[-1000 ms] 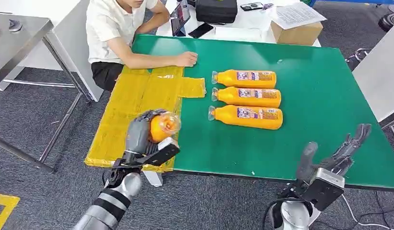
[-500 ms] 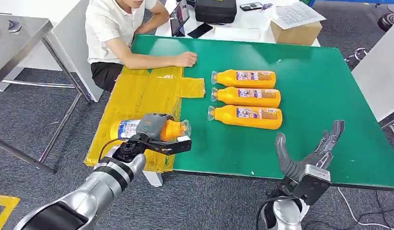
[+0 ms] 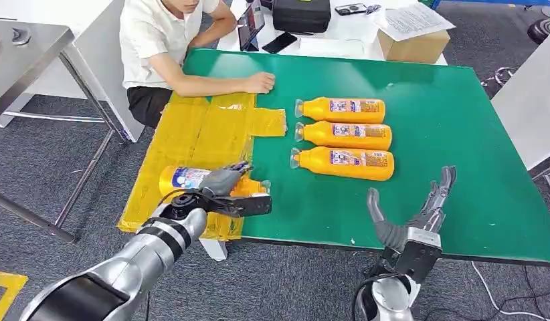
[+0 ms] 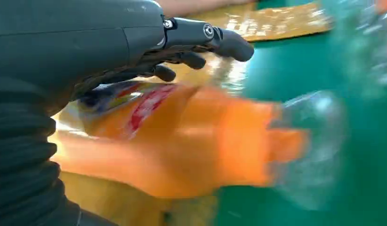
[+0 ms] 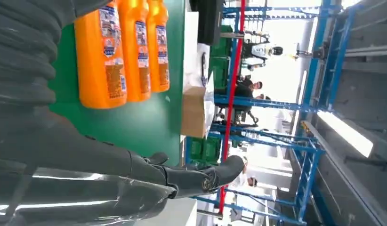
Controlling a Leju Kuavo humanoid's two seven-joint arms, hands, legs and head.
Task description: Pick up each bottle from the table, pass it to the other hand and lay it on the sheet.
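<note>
Over the crinkled yellow sheet (image 3: 192, 130), left hand (image 3: 222, 182) open above a smooth orange bottle (image 3: 185, 179) lying sideways; further off, right hand (image 3: 419, 210) spread and bare above the green table (image 3: 460, 120).

Left arm: silver, reaches in from the lower left, forearm angled up and to the right. Left hand (image 3: 219, 190): fingers (image 4: 201, 33) extended over the top of a lying orange bottle (image 3: 192, 179), thumb at its near side; the hand has let go of it. Right arm: rises from the bottom edge, wrist upright. Right hand (image 3: 413, 214): holds nothing, fingers (image 3: 441, 187) spread and pointing up, thumb (image 3: 376, 212) set well apart.
</note>
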